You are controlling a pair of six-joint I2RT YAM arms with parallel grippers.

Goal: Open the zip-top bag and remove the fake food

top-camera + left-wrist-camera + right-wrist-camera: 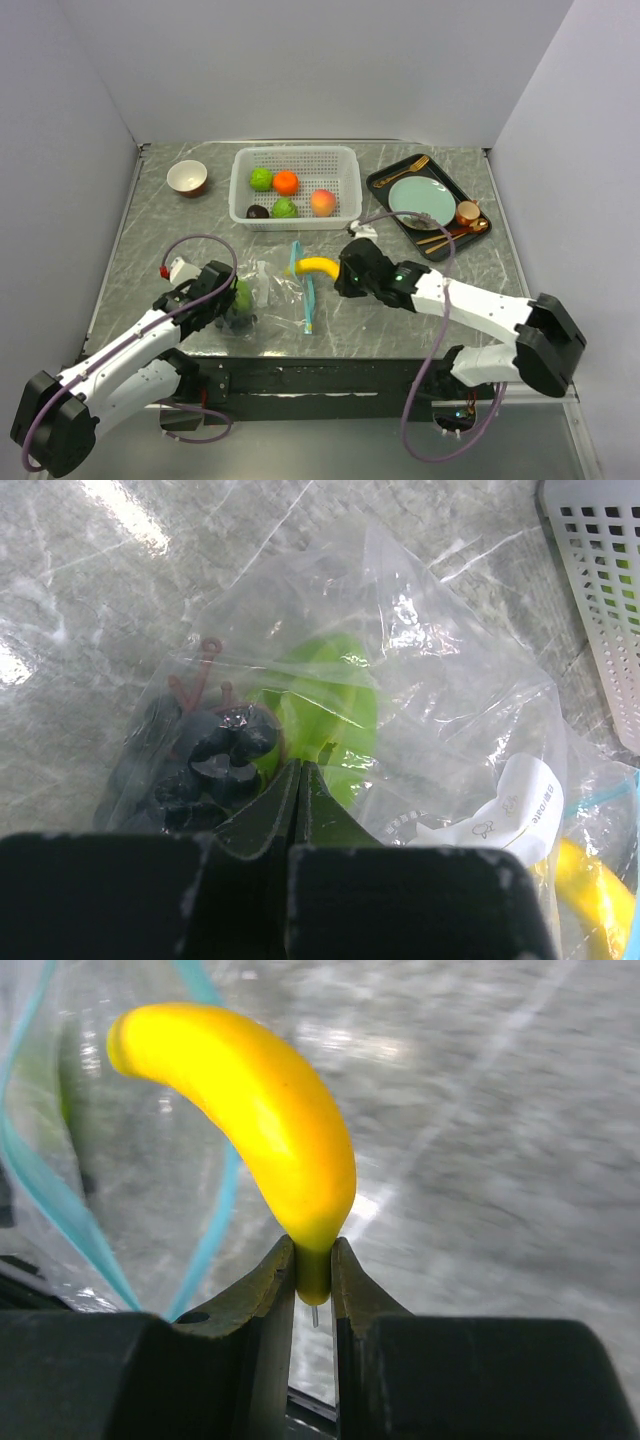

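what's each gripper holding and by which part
right gripper: banana, by its stem end. left gripper: zip-top bag, pinched at the plastic near the grapes.

Both arms have white shells and black joints. The left arm (120, 360) carries a looping grey-purple left cable (205, 239) and a small red tag (165, 271). The right arm (470, 305) has a matching right cable (404, 415) and a tiny green light (398, 268). The left pincer (298, 772) and right pincer (313, 1255) have dark, wedge-shaped fingers on black blocks.
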